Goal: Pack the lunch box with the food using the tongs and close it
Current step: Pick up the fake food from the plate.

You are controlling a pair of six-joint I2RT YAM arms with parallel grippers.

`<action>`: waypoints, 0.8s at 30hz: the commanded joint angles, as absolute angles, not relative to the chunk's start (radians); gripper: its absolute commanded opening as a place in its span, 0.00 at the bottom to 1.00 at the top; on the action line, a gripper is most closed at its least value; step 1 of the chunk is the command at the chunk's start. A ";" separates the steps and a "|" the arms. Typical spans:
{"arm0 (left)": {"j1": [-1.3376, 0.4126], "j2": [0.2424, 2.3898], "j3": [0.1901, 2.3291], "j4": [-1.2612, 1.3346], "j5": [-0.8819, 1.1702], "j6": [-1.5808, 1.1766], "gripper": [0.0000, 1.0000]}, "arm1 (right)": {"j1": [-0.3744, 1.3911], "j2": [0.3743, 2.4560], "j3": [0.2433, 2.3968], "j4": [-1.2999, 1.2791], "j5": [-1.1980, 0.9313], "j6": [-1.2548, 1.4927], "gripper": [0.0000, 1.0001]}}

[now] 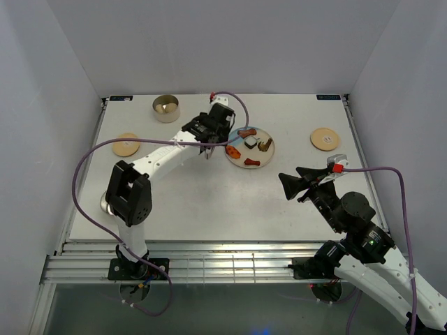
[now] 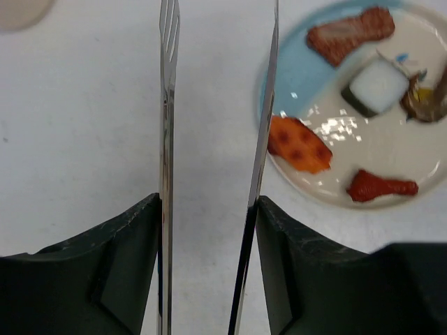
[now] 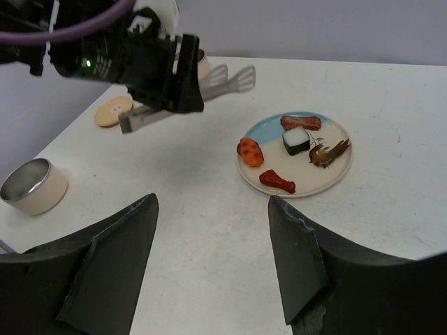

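Observation:
My left gripper (image 2: 209,202) holds the silver tongs (image 2: 166,105), one finger pressed on the outside of each thin arm. The tongs hang spread just left of the plate, their right arm over its blue rim, and hold nothing. The food lies on the plate: an orange piece (image 2: 300,145), a red drumstick (image 2: 380,185), a white-and-dark block (image 2: 377,85), a brown strip (image 2: 353,33) and a dark brown piece (image 2: 426,98). One steel tin (image 1: 165,108) of the lunch box stands at the back left, another (image 3: 31,185) by the left arm's elbow. My right gripper (image 1: 293,187) hovers open and empty, right of and nearer than the plate.
The cream-and-blue plate (image 1: 234,157) sits mid-table. One wooden lid (image 1: 126,144) lies flat at the left, another (image 1: 325,138) at the right. White walls close in three sides. The left arm (image 1: 157,160) stretches across the left half of the table.

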State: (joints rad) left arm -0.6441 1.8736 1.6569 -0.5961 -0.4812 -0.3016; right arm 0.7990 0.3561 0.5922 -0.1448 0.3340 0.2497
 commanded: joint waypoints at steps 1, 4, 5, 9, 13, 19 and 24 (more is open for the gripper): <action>-0.693 1.804 1.567 -0.578 -0.514 -0.363 0.64 | 0.801 0.356 0.592 -0.084 0.334 0.236 0.70; -0.741 1.776 1.534 -0.557 -0.523 -0.376 0.64 | 0.802 0.348 0.591 -0.081 0.337 0.236 0.70; -0.762 1.770 1.525 -0.551 -0.522 -0.377 0.64 | 0.802 0.347 0.591 -0.084 0.337 0.236 0.70; -0.810 1.743 1.490 -0.459 -0.483 -0.307 0.64 | 0.802 0.350 0.592 -0.086 0.339 0.236 0.70; -0.816 1.744 1.463 -0.402 -0.469 -0.244 0.65 | 0.802 0.347 0.591 -0.086 0.344 0.236 0.70; -0.818 1.796 1.488 -0.379 -0.379 -0.189 0.66 | 0.801 0.348 0.594 -0.089 0.342 0.235 0.70; -0.830 1.784 1.465 -0.376 -0.374 -0.196 0.65 | 0.801 0.339 0.592 -0.089 0.342 0.235 0.70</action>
State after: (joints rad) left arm -0.8207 1.8122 1.4666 -0.4118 -0.3935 -0.2138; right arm 0.7990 0.3542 0.5919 -0.1322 0.3340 0.2497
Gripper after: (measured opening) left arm 0.653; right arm 0.702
